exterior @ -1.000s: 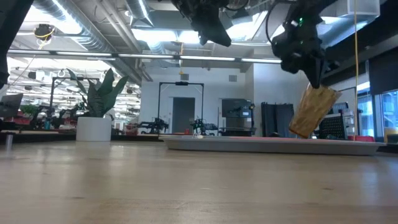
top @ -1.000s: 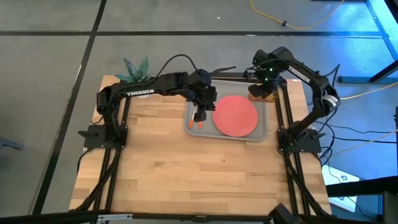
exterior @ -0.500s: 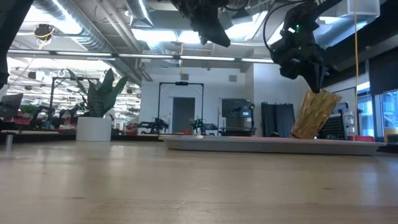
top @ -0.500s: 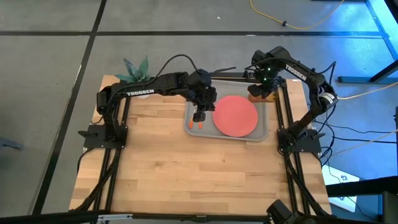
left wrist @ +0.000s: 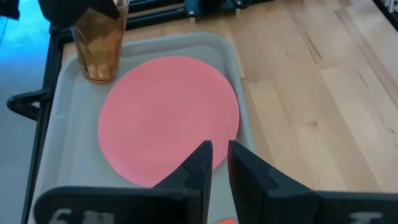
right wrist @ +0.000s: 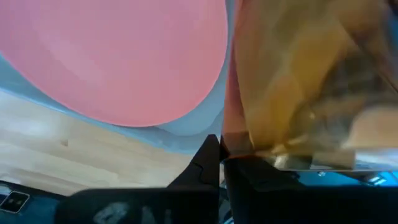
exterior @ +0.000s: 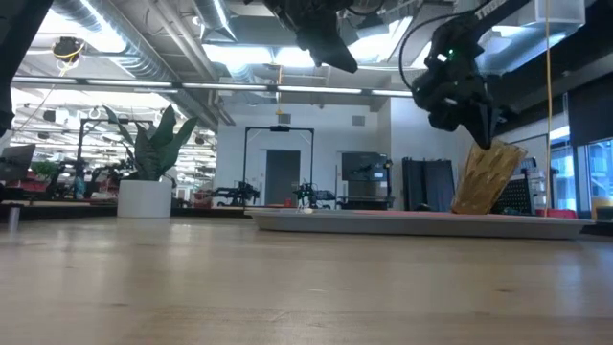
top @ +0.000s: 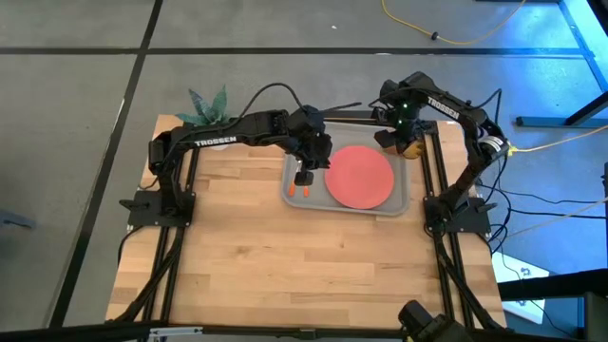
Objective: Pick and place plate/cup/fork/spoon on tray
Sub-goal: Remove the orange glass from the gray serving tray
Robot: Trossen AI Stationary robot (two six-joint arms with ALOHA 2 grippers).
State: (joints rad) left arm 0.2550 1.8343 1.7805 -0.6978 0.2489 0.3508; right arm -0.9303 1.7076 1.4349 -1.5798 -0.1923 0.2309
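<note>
On the tray [top: 403, 202], the cup [exterior: 488, 178] stands clamped in the right pincer [exterior: 482, 137].

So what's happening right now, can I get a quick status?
Right gripper shut on the cup rim, cup on the tray corner. Left gripper hovers above the tray, holding nothing. Plate already on tray. Nothing in the way.
</note>
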